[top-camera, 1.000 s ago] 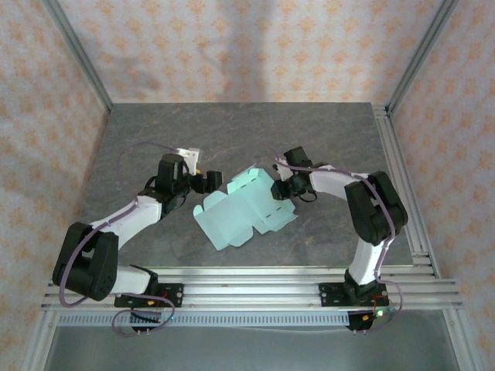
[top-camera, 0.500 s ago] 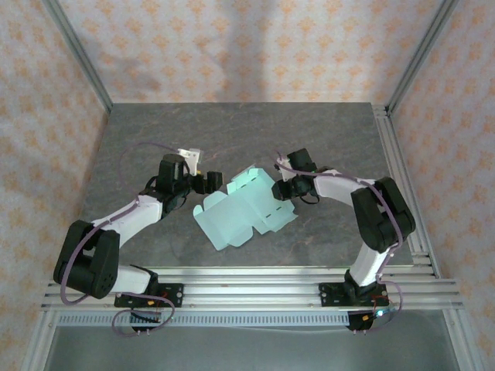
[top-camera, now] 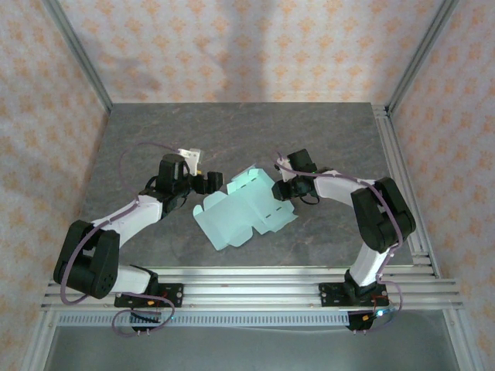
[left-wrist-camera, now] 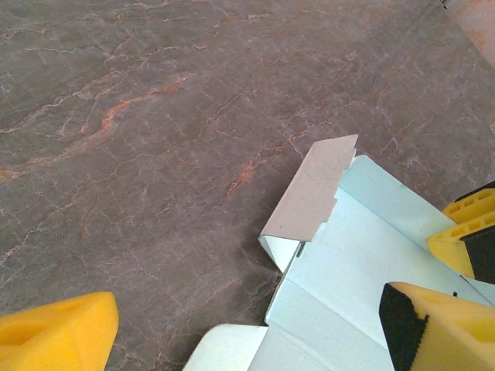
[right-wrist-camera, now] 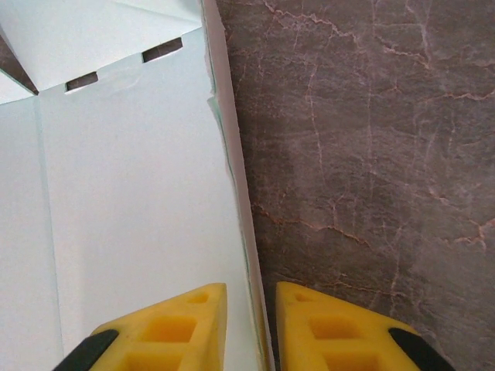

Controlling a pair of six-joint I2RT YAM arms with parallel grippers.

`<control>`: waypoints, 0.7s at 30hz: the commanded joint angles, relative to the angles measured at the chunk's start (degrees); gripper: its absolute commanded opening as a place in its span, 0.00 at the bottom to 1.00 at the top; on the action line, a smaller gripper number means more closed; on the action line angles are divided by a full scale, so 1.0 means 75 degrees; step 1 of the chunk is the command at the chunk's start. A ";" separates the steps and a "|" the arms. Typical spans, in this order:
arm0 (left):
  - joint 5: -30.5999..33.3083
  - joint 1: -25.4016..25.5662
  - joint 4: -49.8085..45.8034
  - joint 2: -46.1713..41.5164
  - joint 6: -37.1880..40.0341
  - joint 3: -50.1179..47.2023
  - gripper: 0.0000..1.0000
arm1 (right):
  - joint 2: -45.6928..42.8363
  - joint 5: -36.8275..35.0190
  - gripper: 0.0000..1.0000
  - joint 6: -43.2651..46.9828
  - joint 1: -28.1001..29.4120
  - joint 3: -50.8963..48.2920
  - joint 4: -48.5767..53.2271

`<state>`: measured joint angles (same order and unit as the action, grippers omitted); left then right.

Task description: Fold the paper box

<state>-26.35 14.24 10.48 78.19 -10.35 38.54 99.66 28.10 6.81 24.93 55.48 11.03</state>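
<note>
In the overhead view, a table [top-camera: 155, 131] with a dark grey, stone-veined top fills the middle of the frame. Pale wallpaper [top-camera: 255, 46] with small orange motifs closes it in on three sides. Slanting metal posts [top-camera: 77, 50] stand at the back corners, and silver rails [top-camera: 255, 287] run along the bottom and right edges. The paper box [top-camera: 236, 216] lies unfolded near the centre of the table, with a flap raised at its upper end. The left gripper [top-camera: 209, 184] sits just beside the box's upper left corner. The right gripper [top-camera: 280, 188] is at its upper right edge.

In the left wrist view, most of the frame is bare table [left-wrist-camera: 155, 116] with reddish veins. The paper box [left-wrist-camera: 348, 263] occupies the lower right, and one notched flap [left-wrist-camera: 313, 193] stands up and leans toward the centre. The left gripper [left-wrist-camera: 247, 309] is spread wide, with one yellow finger in the lower left corner and the other at the lower right over the card. The right gripper's yellow fingertip [left-wrist-camera: 468, 232] pokes in at the right edge.

In the right wrist view, the paper box [right-wrist-camera: 124, 193] covers the left half of the frame and veined table [right-wrist-camera: 371, 154] the right half. A thin upright edge of card divides them. The right gripper [right-wrist-camera: 251, 309] is narrow, its two yellow fingers straddling that edge at the bottom. Whether they actually pinch it, I cannot tell.
</note>
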 commanded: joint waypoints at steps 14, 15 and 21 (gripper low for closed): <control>-0.0014 0.0026 0.0103 -0.0006 0.0161 0.0144 0.89 | 0.0213 -0.0078 0.22 -0.0075 -0.0029 0.0008 -0.0230; -0.0014 0.0026 0.0101 -0.0014 0.0159 0.0137 0.89 | 0.0225 -0.0084 0.22 -0.0074 -0.0030 0.0008 -0.0243; -0.0016 0.0026 0.0103 -0.0017 0.0155 0.0128 0.89 | 0.0190 -0.0025 0.21 -0.0058 -0.0027 -0.0027 -0.0265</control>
<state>-26.35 14.24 10.48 78.19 -10.35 38.54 100.77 28.08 6.59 24.93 55.48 10.28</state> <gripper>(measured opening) 0.890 0.215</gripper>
